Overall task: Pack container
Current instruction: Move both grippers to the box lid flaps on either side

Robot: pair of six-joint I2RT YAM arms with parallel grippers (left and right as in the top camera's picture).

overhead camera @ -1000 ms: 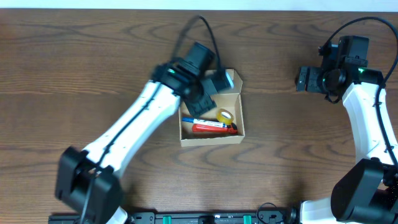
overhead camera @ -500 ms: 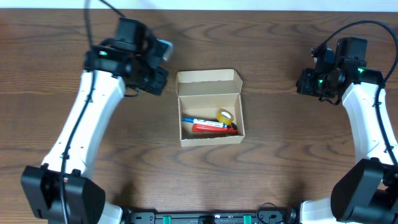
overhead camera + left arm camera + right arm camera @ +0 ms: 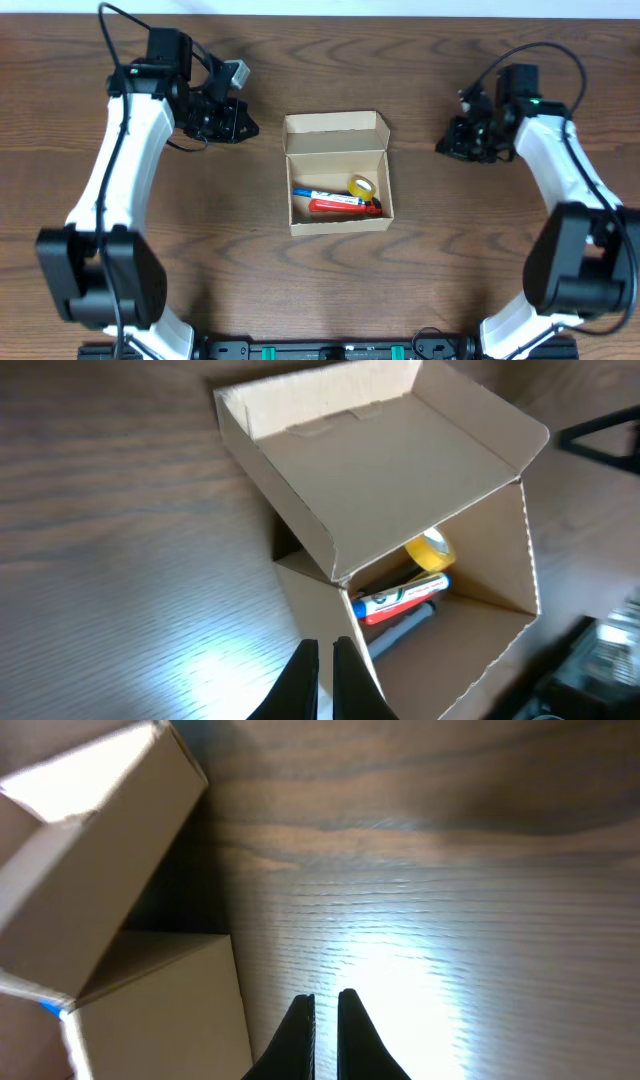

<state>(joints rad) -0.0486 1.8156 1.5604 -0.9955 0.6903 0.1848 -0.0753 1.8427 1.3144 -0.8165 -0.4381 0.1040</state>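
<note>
**Container open, both claws empty**

Overhead, the tan cardboard container (image 3: 335, 135) sits mid-frame on the dark wood-grain table (image 3: 480, 260). Its flap is folded back, and a red marker (image 3: 335, 205) and a yellow tape roll (image 3: 362, 186) lie along its lower wall. The left gripper (image 3: 248, 127) hangs upper left and the right gripper (image 3: 442, 147) upper right, both apart from the container. Only the wrist views show the slim dark fingers pinched together, gripping nothing. The right wrist sees mostly bare table, with part of the container at left.
</note>
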